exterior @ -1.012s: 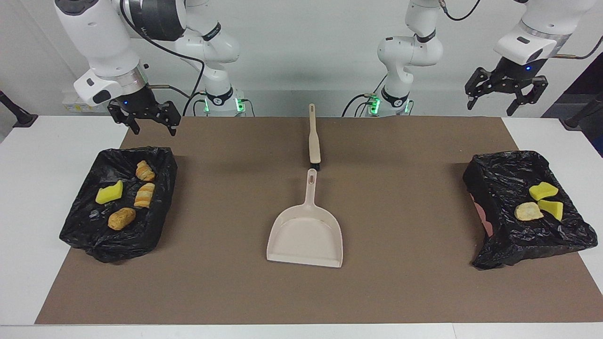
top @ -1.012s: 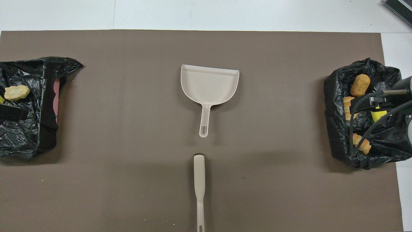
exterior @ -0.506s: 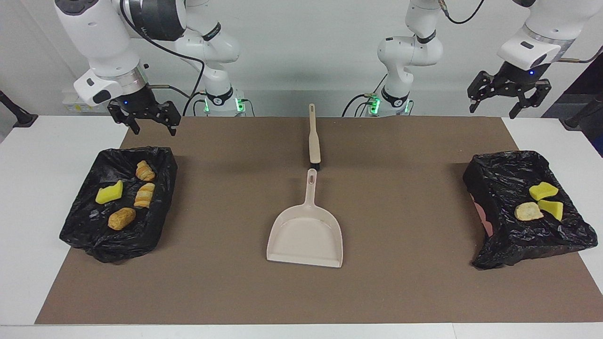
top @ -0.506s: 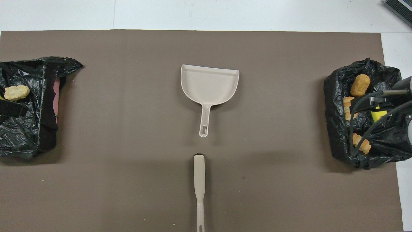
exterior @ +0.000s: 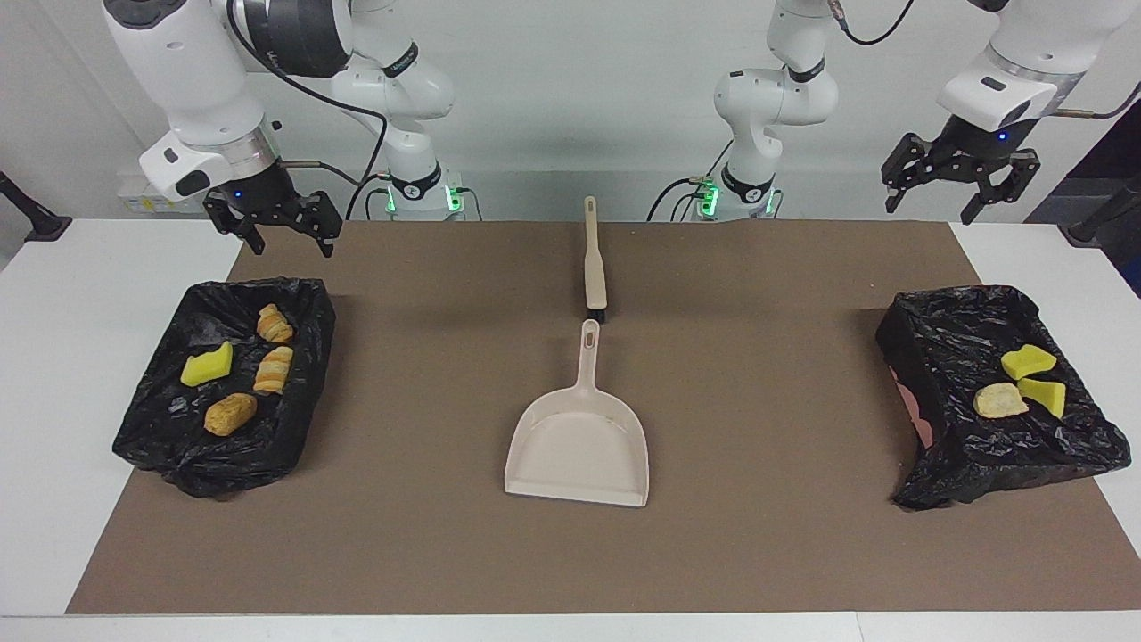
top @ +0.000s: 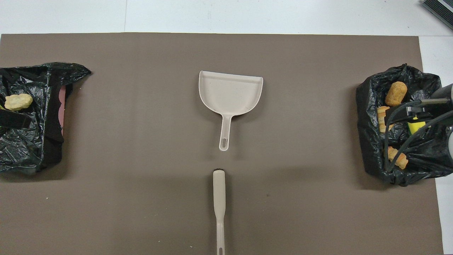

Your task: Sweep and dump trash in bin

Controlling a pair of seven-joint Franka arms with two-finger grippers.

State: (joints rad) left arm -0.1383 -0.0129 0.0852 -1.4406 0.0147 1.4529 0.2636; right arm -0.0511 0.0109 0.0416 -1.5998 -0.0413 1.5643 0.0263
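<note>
Trash lies in two black-bagged bins. The bin [exterior: 160, 428] at the right arm's end holds a yellow sponge piece [exterior: 207, 366] and three bread-like lumps [exterior: 230, 414]. The bin [exterior: 936, 481] at the left arm's end holds two yellow sponge pieces [exterior: 1027, 361] and a cream lump [exterior: 998, 400]. My right gripper [exterior: 292, 241] hangs open and empty over its bin. My left gripper [exterior: 958, 183] hangs open and empty, high above the other bin. The beige dustpan [exterior: 579, 437] and brush [exterior: 594, 267] lie mid-mat.
The dustpan [top: 230, 94] lies flat, its handle pointing at the robots. The brush [top: 219, 198] lies in line with it, nearer to the robots. A brown mat [top: 141, 159] covers the table between the two bins. The right arm's cables [top: 407, 134] cover part of one bin from above.
The left gripper has shifted slightly sideways above its bin. The right gripper, dustpan, brush and trash have not moved.
</note>
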